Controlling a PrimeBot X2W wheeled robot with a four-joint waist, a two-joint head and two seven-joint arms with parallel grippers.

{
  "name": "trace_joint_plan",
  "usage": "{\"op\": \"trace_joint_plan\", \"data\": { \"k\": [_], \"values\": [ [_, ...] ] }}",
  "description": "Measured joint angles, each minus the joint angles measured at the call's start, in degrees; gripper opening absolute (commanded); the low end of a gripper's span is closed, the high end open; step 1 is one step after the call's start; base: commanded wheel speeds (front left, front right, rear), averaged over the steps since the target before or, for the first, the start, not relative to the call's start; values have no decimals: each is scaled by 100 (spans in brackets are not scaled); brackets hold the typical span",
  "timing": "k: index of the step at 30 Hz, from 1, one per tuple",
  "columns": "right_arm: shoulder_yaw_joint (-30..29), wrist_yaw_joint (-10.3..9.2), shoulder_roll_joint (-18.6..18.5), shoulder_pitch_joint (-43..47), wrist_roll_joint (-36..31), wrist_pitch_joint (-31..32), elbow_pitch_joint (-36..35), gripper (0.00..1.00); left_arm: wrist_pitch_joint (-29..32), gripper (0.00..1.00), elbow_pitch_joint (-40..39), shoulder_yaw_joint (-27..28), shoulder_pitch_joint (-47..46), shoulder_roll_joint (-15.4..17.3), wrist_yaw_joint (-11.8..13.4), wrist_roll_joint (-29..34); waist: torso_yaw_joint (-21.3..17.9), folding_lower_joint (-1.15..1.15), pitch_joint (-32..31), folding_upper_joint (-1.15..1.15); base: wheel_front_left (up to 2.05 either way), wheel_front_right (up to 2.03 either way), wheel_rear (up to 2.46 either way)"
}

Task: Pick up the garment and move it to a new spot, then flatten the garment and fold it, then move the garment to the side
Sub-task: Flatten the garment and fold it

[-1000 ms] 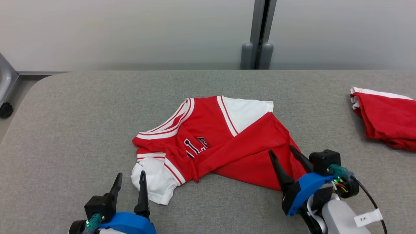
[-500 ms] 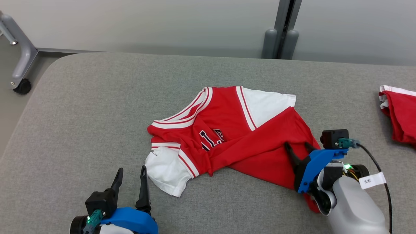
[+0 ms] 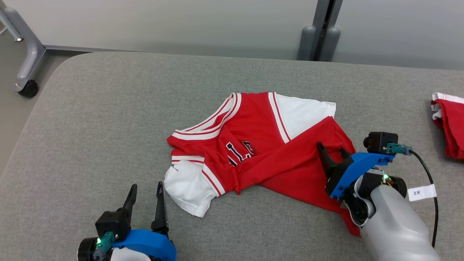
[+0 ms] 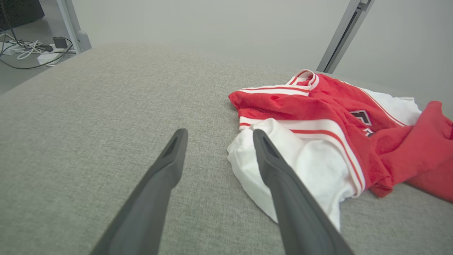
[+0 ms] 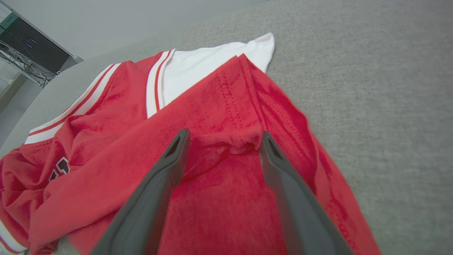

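Observation:
A red and white jersey, the garment [image 3: 253, 148], lies crumpled in the middle of the grey table [image 3: 108, 119], with dark lettering on its front. My right gripper [image 3: 330, 150] stands open low over the garment's right red flap [image 5: 226, 141], and a small raised fold of cloth sits between its fingers [image 5: 155, 184]. Near the table's front edge my left gripper [image 3: 146, 188] is open on bare table, its right finger [image 4: 279, 177] just beside the white sleeve [image 4: 300, 166], holding nothing.
A second red and white cloth [image 3: 449, 123] lies at the table's right edge. A grey post [image 3: 319, 36] stands behind the table against the pale wall. A wheeled metal leg [image 3: 25, 58] stands on the floor at the far left.
The head camera has tilted down and turned left, shifting the whole picture. My right gripper has moved forward and down onto the garment's red flap. The left gripper has moved a little to the left.

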Motion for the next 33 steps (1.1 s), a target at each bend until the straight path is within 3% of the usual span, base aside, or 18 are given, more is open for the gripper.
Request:
{"op": "trace_joint_plan", "data": {
  "k": [10, 11, 12, 13, 15, 16, 21, 33],
  "values": [
    [-23, 0, -1, -261, 248, -216, 410, 100, 0, 100, 40, 31, -50, -46, -73, 68, 41, 0, 66, 0, 0, 0, 0],
    [-27, 0, -1, -335, 269, -225, 542, 96, 1, 100, 60, 43, -58, -52, -88, 78, 53, 0, 81, 0, 0, 0, 0],
    [-42, 0, 1, -361, 268, -256, 600, 76, 0, 100, 70, 51, -58, -53, -89, 86, 58, 0, 89, 0, 0, 0, 0],
    [-65, 0, 1, -400, 266, -286, 681, 47, 0, 100, 77, 62, -58, -55, -90, 89, 62, 0, 96, 0, 0, 0, 0],
    [-85, 0, -2, -471, 250, -321, 806, 9, 0, 100, 97, 91, -58, -63, -100, 92, 68, 0, 104, 0, 0, 0, 0],
    [-83, 0, -1, -500, 248, -345, 857, 0, 0, 100, 105, 105, -58, -63, -119, 93, 68, 0, 105, 0, 0, 0, 0],
    [8, 0, 0, -558, 321, -583, 896, 0, 34, 100, 338, 58, -83, -10, -240, 109, 31, 0, 83, 0, 0, 0, 0],
    [289, 0, -7, -428, 476, -895, 358, 0, 753, 100, 1251, -47, -647, 166, -568, -57, -263, 0, 59, 0, 0, 0, 0]
  ]
}}
